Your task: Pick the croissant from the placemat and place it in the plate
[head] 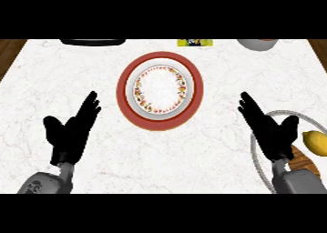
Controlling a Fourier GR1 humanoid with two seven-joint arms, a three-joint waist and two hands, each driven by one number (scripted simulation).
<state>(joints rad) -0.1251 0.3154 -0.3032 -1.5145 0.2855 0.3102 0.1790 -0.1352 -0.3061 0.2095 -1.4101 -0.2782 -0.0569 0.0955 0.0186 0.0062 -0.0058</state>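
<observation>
The croissant (319, 143) is lying just right of the open, empty right hand (273, 132), likely light and flaky, needing grasping mid-body.

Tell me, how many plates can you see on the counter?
1. The plate with a red rim sits in the middle of the counter, between the two hands. Dark and pale things cut off at the far edge can't be identified, so others may be hidden.

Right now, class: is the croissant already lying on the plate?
No. The plate shows only its patterned rim and bare white centre, and both hands are open and hold nothing.
</observation>
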